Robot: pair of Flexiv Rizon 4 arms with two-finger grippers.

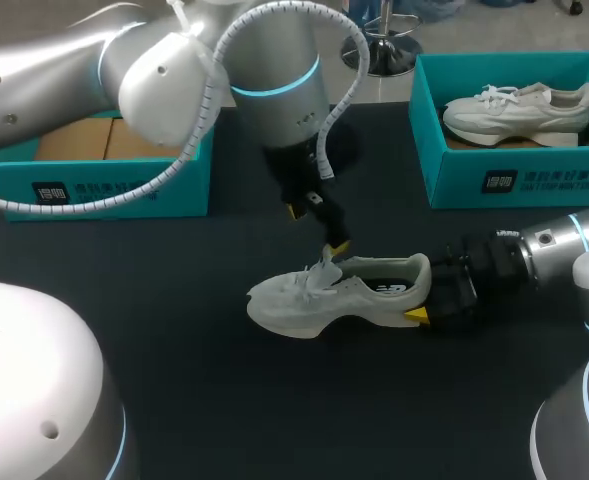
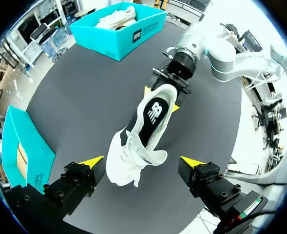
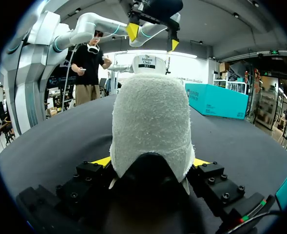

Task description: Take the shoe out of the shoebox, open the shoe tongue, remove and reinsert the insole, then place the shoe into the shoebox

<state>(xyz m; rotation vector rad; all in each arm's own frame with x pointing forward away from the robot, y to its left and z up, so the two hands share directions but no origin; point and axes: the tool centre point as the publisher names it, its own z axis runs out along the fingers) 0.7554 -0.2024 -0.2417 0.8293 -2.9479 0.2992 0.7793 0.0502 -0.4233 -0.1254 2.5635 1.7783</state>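
A white shoe (image 1: 336, 293) lies upright on the black table, toe toward the left. Its heel (image 3: 150, 122) sits between the fingers of my right gripper (image 1: 429, 302), which is shut on it from both sides. The black insole (image 2: 153, 114) shows inside the shoe (image 2: 138, 141). My left gripper (image 1: 318, 228) hangs open just above the tongue and laces, touching nothing; in the left wrist view its (image 2: 142, 162) yellow tips stand wide to either side of the toe end. From the right wrist view the left gripper (image 3: 152, 38) is high over the shoe.
A teal shoebox (image 1: 504, 180) at the back right holds a second white shoe (image 1: 519, 112). Another teal shoebox (image 1: 104, 185) at the back left shows only a brown cardboard bottom. The left arm's cable loop (image 1: 324, 120) hangs over the table's middle.
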